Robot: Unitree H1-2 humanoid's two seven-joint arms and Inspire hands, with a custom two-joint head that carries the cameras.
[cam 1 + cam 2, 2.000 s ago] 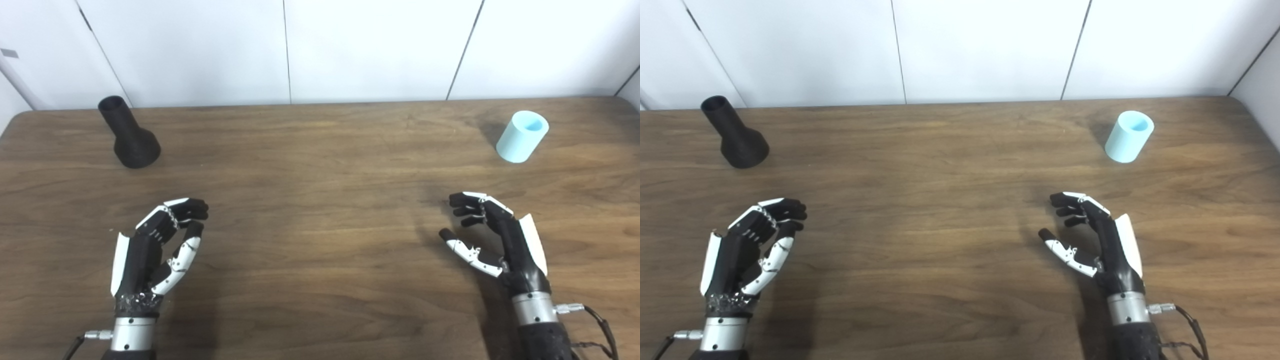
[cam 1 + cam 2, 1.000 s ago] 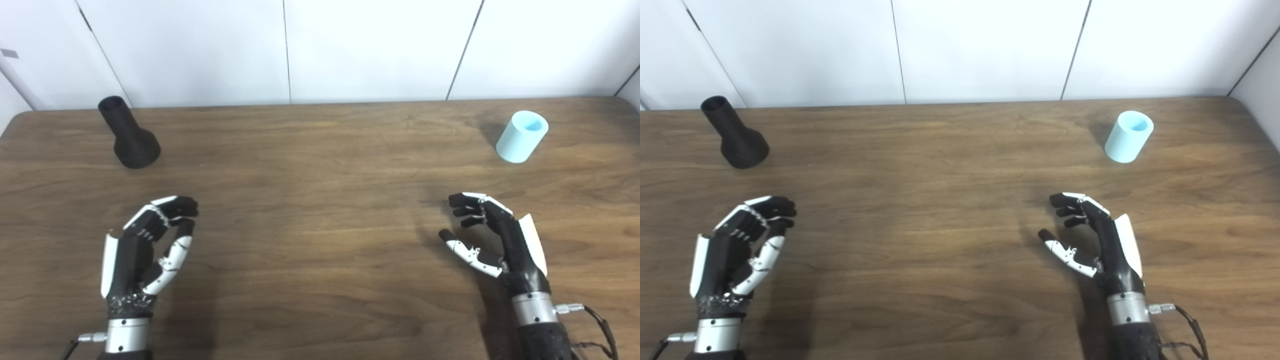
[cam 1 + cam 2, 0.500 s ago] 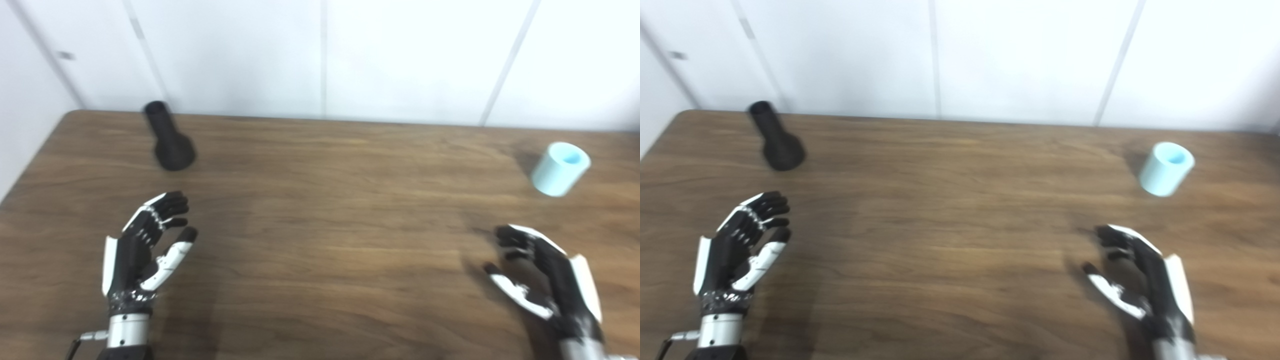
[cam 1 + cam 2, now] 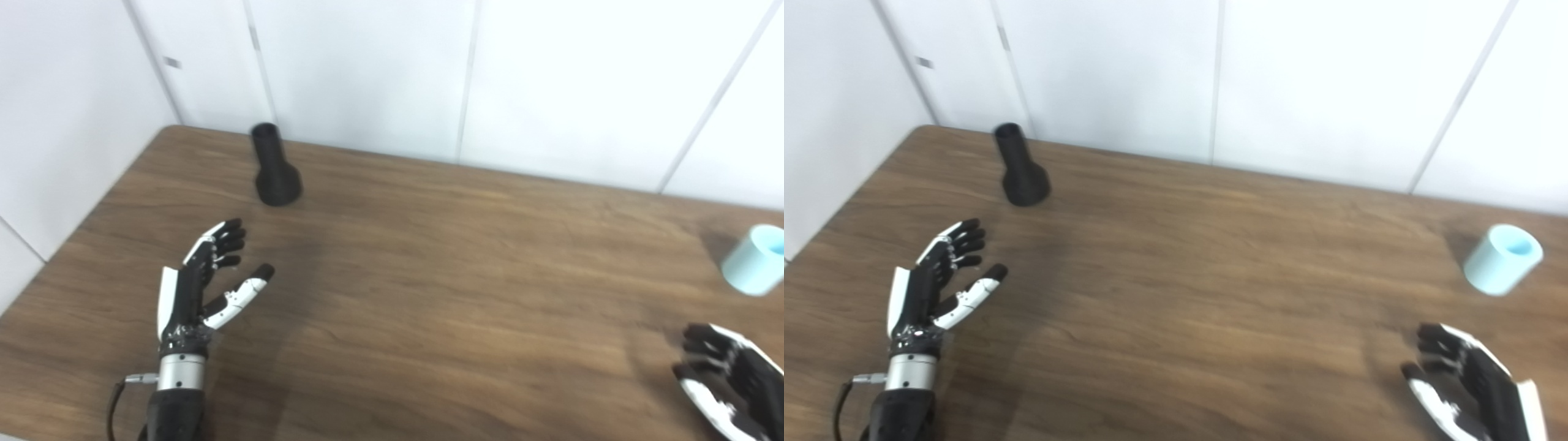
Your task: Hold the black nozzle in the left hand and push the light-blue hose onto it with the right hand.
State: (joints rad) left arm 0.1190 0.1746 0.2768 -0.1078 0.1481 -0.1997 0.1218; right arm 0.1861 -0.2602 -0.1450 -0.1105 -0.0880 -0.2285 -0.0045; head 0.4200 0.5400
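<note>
The matte black flared nozzle (image 4: 275,168) is seen standing on its wide base at the far left of the brown wooden table (image 4: 429,275), and the short light-blue cylindrical hose piece (image 4: 1502,259) is seen upright near the far right edge. The left hand (image 4: 205,282) is held above the table nearer than the nozzle, fingers and thumb spread apart, nothing grasped. The right hand (image 4: 1470,383) is found low at the right, nearer than the hose, likewise spread and empty.

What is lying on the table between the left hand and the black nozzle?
Nothing: in both eye views only bare wooden table separates the open left hand from the black nozzle, which stands beyond it, untouched.
</note>
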